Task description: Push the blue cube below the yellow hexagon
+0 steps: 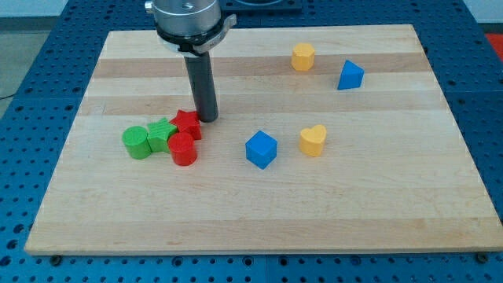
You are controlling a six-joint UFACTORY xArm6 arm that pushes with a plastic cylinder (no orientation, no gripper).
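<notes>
The blue cube sits near the board's middle, slightly toward the view's bottom. The yellow hexagon stands near the view's top, right of centre, well above the cube. My tip rests on the board left of and above the blue cube, right beside the red star on its right side. A clear gap separates the tip from the cube.
A yellow heart lies just right of the blue cube. A blue triangular block is right of the hexagon. A red cylinder, a green star and a green cylinder cluster at the left with the red star.
</notes>
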